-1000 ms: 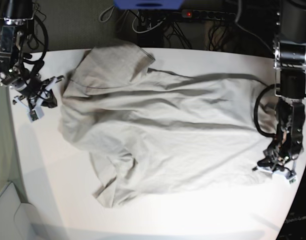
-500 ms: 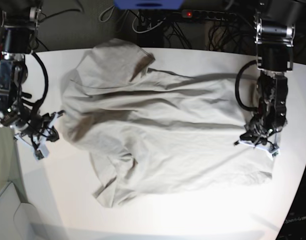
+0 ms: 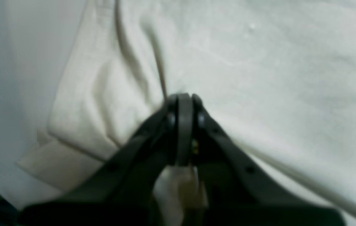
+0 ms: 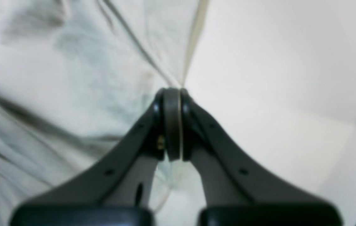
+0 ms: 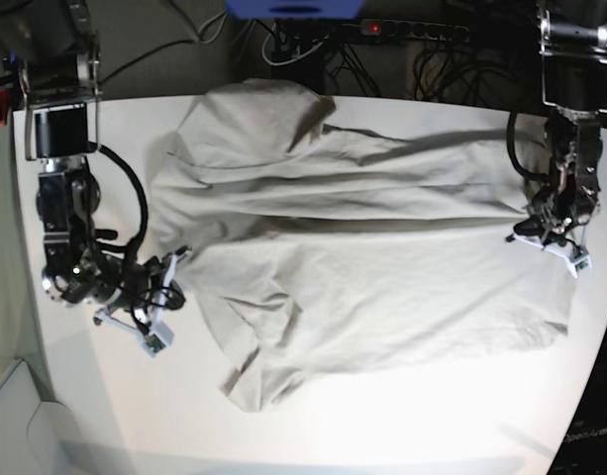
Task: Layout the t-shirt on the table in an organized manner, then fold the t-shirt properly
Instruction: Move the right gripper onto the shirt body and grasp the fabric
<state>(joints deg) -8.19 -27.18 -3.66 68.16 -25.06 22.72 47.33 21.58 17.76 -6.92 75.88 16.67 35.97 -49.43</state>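
The light grey-beige t-shirt (image 5: 353, 247) lies spread and wrinkled across the white table (image 5: 432, 416), with one sleeve bunched toward the front left. In the base view my left gripper (image 5: 543, 236) sits at the shirt's right edge, jaws shut on the cloth. The left wrist view shows its closed tips (image 3: 181, 100) pinching a fold of the t-shirt (image 3: 259, 62). My right gripper (image 5: 167, 275) is at the shirt's left edge, shut but empty. In the right wrist view a thin edge of the t-shirt (image 4: 55, 62) lies beneath the closed tips (image 4: 171, 91), with bare table (image 4: 275, 62) to the right.
Beyond the table's far edge lie a power strip (image 5: 412, 30), tangled cables (image 5: 313, 54) and a blue object (image 5: 293, 8). The table's right side curves in near the front right corner (image 5: 580, 396). A pale bin corner (image 5: 11, 416) shows at the bottom left.
The right gripper came down and in to the shirt's left edge. The left gripper moved toward the back along the right edge. The shirt shifted right, pulled by the left gripper.
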